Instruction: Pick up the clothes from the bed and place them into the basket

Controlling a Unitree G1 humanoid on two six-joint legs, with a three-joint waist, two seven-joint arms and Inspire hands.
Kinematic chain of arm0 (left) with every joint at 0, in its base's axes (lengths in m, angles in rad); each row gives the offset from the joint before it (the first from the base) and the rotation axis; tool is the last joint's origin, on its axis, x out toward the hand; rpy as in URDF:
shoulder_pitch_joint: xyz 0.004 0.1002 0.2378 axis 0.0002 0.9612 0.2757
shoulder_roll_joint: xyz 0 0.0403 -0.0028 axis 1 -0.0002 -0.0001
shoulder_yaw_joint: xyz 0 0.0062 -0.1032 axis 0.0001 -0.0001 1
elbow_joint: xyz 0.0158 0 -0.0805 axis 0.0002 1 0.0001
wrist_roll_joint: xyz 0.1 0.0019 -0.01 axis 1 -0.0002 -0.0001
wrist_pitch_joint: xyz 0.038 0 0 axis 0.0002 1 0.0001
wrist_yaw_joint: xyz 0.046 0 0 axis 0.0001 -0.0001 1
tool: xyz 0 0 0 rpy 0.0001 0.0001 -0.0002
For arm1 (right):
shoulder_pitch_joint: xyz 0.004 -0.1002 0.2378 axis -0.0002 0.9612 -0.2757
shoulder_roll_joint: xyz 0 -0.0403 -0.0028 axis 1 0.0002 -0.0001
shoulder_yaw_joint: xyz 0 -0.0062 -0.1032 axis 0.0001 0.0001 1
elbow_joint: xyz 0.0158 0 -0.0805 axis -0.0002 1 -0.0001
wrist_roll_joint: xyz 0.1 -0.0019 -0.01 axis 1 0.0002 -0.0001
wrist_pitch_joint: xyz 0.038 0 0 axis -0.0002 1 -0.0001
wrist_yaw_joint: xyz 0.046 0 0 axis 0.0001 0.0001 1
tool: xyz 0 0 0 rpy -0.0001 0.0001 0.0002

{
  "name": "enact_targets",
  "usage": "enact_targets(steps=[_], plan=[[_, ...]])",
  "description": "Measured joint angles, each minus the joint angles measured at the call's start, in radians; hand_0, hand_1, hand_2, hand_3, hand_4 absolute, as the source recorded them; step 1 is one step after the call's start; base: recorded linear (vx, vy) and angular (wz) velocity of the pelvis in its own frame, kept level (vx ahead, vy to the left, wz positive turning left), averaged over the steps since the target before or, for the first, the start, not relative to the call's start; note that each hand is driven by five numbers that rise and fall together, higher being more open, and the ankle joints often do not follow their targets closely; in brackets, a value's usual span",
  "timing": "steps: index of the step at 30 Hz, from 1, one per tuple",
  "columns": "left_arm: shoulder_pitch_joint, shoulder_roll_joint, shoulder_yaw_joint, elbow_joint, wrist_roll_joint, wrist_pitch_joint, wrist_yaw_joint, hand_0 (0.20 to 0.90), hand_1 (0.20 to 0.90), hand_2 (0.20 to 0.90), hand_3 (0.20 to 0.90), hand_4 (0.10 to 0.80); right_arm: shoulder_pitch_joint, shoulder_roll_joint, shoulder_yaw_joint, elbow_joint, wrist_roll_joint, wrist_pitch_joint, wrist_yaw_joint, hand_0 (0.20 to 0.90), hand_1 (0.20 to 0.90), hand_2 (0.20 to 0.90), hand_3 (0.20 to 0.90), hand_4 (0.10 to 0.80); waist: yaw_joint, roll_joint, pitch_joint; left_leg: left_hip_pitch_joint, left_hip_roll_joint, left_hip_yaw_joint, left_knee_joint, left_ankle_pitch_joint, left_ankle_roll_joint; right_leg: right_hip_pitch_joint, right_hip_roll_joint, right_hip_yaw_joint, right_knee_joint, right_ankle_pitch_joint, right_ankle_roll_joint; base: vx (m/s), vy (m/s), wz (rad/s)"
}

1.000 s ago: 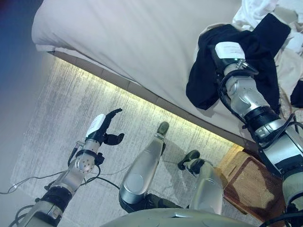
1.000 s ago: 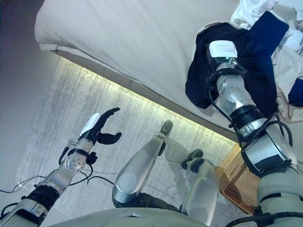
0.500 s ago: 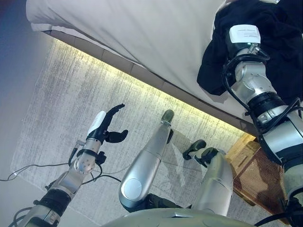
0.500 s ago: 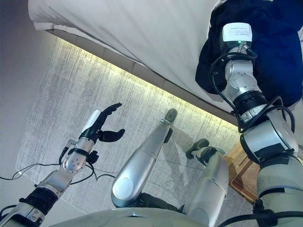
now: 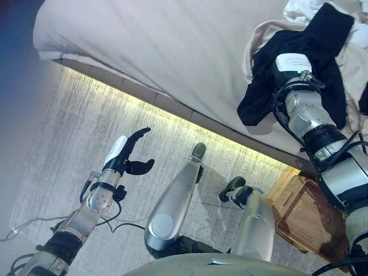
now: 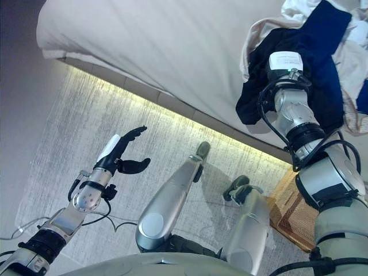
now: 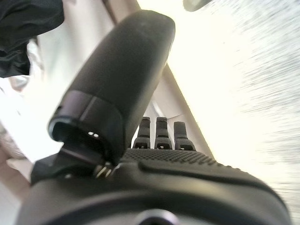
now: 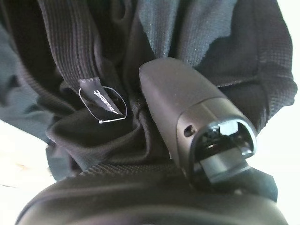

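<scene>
Right hand point(image 5: 292, 63) is buried in the black knit garment point(image 5: 322, 43) near the bed point(image 5: 172, 52) edge; the wrist view shows its thumb point(image 8: 187, 117) pressed into bunched ribbed fabric by the small label tag point(image 8: 101, 101), but the fingers are hidden under the cloth, so can't tell if they've closed on it. The garment lies draped around and beyond the hand, partly over pale clothes point(image 5: 310, 11) further in, w/ one lobe hanging toward the mattress edge.

Handling, as a guess: soft, light, floppy knit, no stiffness, will sag and trail when lifted. Not slippery or fragile, though the tag loop could snag. Best hold is a thick bunched fold like the one at the thumb, not a single layer.

Wicker basket point(image 5: 305, 210) sits on the floor below the right forearm, near the bed base.

Left hand point(image 5: 127, 152) hovers over the rug point(image 5: 75, 132), well apart from the bed, fingers spread and holding nothing.
</scene>
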Motion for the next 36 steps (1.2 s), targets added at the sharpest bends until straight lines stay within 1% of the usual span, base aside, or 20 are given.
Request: enact_targets(steps=[1,2,5,8,10,12,14,16,19,23,25,27,28,29,30,31,33,34,35,36], plan=[[-0.006,-0.003,0.000,0.007,0.003,0.000,0.005,0.900,0.900,0.900,0.900,0.800,0.021,-0.003,-0.025,-0.032,0.007,-0.003,-0.008,0.300,0.300,0.300,0.200,0.100,-0.004,0.000,0.000,0.030,0.004,0.009,-0.023,0.016,0.001,0.026,0.007,0.003,-0.028,0.025,0.001,-0.030,0.102,-0.29],[-0.011,-0.006,0.000,0.018,0.004,0.001,0.011,0.900,0.900,0.900,0.900,0.800,0.041,-0.003,-0.034,-0.052,0.008,-0.008,-0.025,0.300,0.300,0.300,0.200,0.100,-0.013,-0.002,0.000,0.069,0.011,0.020,-0.043,0.011,0.001,0.061,0.014,0.007,-0.059,0.034,0.007,0.088,0.091,-0.34],[-0.023,-0.007,0.002,0.021,0.015,0.006,0.017,0.900,0.900,0.900,0.900,0.800,0.105,-0.026,-0.080,-0.150,0.009,-0.024,-0.048,0.300,0.300,0.300,0.200,0.100,-0.042,-0.004,-0.001,0.160,0.018,0.038,-0.081,-0.004,0.009,0.154,0.031,0.017,-0.125,0.037,0.008,0.091,0.061,-0.27],[-0.050,-0.010,0.010,0.021,0.036,0.028,0.018,0.900,0.900,0.900,0.900,0.800,0.177,-0.050,-0.162,-0.256,0.029,-0.048,-0.072,0.300,0.300,0.300,0.200,0.100,-0.071,-0.019,-0.005,0.260,0.026,0.074,-0.105,-0.031,0.022,0.241,0.040,0.052,-0.177,0.047,0.016,0.169,0.060,-0.39],[-0.040,-0.011,0.032,0.022,0.043,0.030,0.016,0.900,0.900,0.900,0.900,0.800,0.225,-0.052,-0.225,-0.321,0.029,-0.058,-0.088,0.300,0.300,0.300,0.200,0.100,-0.087,-0.030,-0.011,0.313,0.036,0.087,-0.130,-0.042,0.020,0.295,0.056,0.065,-0.226,0.061,0.036,0.104,0.024,-0.31],[-0.041,-0.010,0.050,0.022,0.044,0.041,0.008,0.900,0.900,0.900,0.900,0.800,0.249,-0.061,-0.249,-0.357,0.035,-0.060,-0.089,0.300,0.300,0.300,0.200,0.100,-0.106,-0.040,-0.016,0.350,0.042,0.096,-0.159,-0.039,0.019,0.333,0.068,0.071,-0.275,0.087,0.046,0.041,0.000,-0.25],[-0.037,-0.009,0.072,0.022,0.044,0.050,-0.002,0.900,0.900,0.900,0.900,0.800,0.256,-0.072,-0.272,-0.368,0.047,-0.068,-0.089,0.300,0.300,0.300,0.200,0.100,-0.123,-0.062,-0.045,0.370,0.051,0.113,-0.196,-0.036,0.017,0.352,0.085,0.086,-0.329,0.108,0.052,0.048,-0.017,-0.31],[-0.049,-0.011,0.078,0.023,0.050,0.057,-0.013,0.900,0.900,0.900,0.900,0.800,0.256,-0.089,-0.310,-0.369,0.092,-0.071,-0.089,0.300,0.300,0.300,0.200,0.100,-0.139,-0.068,-0.049,0.422,0.064,0.125,-0.254,-0.017,0.012,0.408,0.105,0.087,-0.416,0.157,0.056,-0.009,-0.016,-0.21],[-0.065,-0.012,0.078,0.038,0.061,0.067,-0.016,0.900,0.900,0.900,0.900,0.800,0.256,-0.129,-0.333,-0.370,0.164,-0.082,-0.097,0.300,0.300,0.300,0.200,0.100,-0.156,-0.076,-0.074,0.448,0.068,0.134,-0.289,-0.014,0.010,0.441,0.118,0.088,-0.476,0.175,0.056,-0.006,-0.022,-0.13],[-0.081,-0.026,0.078,0.113,0.066,0.070,-0.025,0.900,0.900,0.900,0.900,0.800,0.249,-0.186,-0.360,-0.374,0.262,-0.088,-0.113,0.300,0.300,0.300,0.200,0.100,-0.179,-0.084,-0.106,0.479,0.069,0.138,-0.320,-0.010,0.009,0.477,0.127,0.091,-0.531,0.190,0.055,0.002,0.003,-0.07],[-0.082,-0.027,0.077,0.146,0.082,0.069,-0.032,0.900,0.900,0.900,0.900,0.800,0.245,-0.212,-0.376,-0.388,0.299,-0.088,-0.122,0.300,0.300,0.300,0.200,0.100,-0.190,-0.091,-0.117,0.493,0.072,0.151,-0.335,-0.010,0.009,0.479,0.131,0.105,-0.535,0.190,0.054,0.070,0.026,-0.19],[-0.082,-0.027,0.077,0.172,0.096,0.069,-0.044,0.900,0.900,0.900,0.900,0.800,0.244,-0.223,-0.420,-0.419,0.330,-0.088,-0.144,0.300,0.300,0.300,0.200,0.100,-0.198,-0.092,-0.117,0.516,0.078,0.172,-0.353,-0.010,0.009,0.483,0.136,0.116,-0.541,0.197,0.052,0.044,0.017,-0.27],[-0.074,-0.023,0.076,0.180,0.106,0.069,-0.055,0.900,0.900,0.900,0.900,0.800,0.243,-0.230,-0.433,-0.438,0.348,-0.087,-0.149,0.300,0.300,0.300,0.200,0.100,-0.209,-0.092,-0.118,0.540,0.082,0.180,-0.375,-0.009,0.010,0.499,0.141,0.119,-0.560,0.212,0.065,-0.020,0.015,-0.35],[-0.068,-0.019,0.076,0.184,0.118,0.069,-0.063,0.900,0.900,0.900,0.900,0.800,0.243,-0.239,-0.440,-0.453,0.361,-0.087,-0.156,0.300,0.300,0.300,0.200,0.100,-0.213,-0.094,-0.119,0.562,0.085,0.192,-0.392,-0.009,0.010,0.513,0.147,0.130,-0.580,0.221,0.060,-0.062,0.016,-0.46],[-0.065,-0.014,0.074,0.186,0.119,0.069,-0.077,0.900,0.900,0.900,0.900,0.800,0.240,-0.249,-0.446,-0.468,0.362,-0.086,-0.159,0.300,0.300,0.300,0.200,0.100,-0.216,-0.095,-0.124,0.579,0.090,0.213,-0.411,-0.009,0.010,0.513,0.151,0.139,-0.594,0.234,0.070,-0.131,0.018,-0.68],[-0.061,0.002,0.068,0.186,0.119,0.069,-0.093,0.900,0.900,0.900,0.900,0.800,0.230,-0.252,-0.451,-0.482,0.362,-0.087,-0.166,0.300,0.300,0.300,0.200,0.100,-0.219,-0.094,-0.132,0.589,0.102,0.245,-0.430,-0.008,0.009,0.507,0.161,0.136,-0.601,0.256,0.071,-0.158,0.010,-0.85],[-0.061,0.032,0.070,0.186,0.112,0.068,-0.112,0.900,0.900,0.900,0.900,0.800,0.204,-0.253,-0.453,-0.484,0.367,-0.089,-0.176,0.300,0.300,0.300,0.200,0.100,-0.224,-0.095,-0.133,0.608,0.126,0.309,-0.446,-0.007,0.008,0.483,0.180,0.097,-0.610,0.304,0.045,-0.145,-0.024,-0.92],[-0.061,0.040,0.076,0.184,0.095,0.067,-0.132,0.900,0.900,0.900,0.900,0.800,0.202,-0.258,-0.456,-0.485,0.372,-0.090,-0.177,0.300,0.300,0.300,0.200,0.100,-0.223,-0.095,-0.135,0.611,0.132,0.331,-0.450,-0.007,0.008,0.478,0.186,0.081,-0.613,0.315,0.030,-0.128,-0.072,-0.96],[-0.063,0.057,0.093,0.181,0.067,0.061,-0.170,0.900,0.900,0.900,0.900,0.800,0.202,-0.276,-0.466,-0.486,0.383,-0.092,-0.182,0.300,0.300,0.300,0.200,0.100,-0.229,-0.100,-0.140,0.616,0.137,0.365,-0.451,-0.007,0.008,0.467,0.191,0.050,-0.628,0.330,0.010,-0.078,-0.061,-0.82],[-0.062,0.070,0.103,0.173,0.044,0.056,-0.203,0.900,0.900,0.900,0.900,0.800,0.202,-0.299,-0.467,-0.485,0.393,-0.093,-0.183,0.300,0.300,0.300,0.200,0.100,-0.235,-0.104,-0.143,0.618,0.135,0.384,-0.453,-0.007,0.008,0.467,0.191,0.040,-0.652,0.339,0.001,-0.059,-0.059,-0.87]])
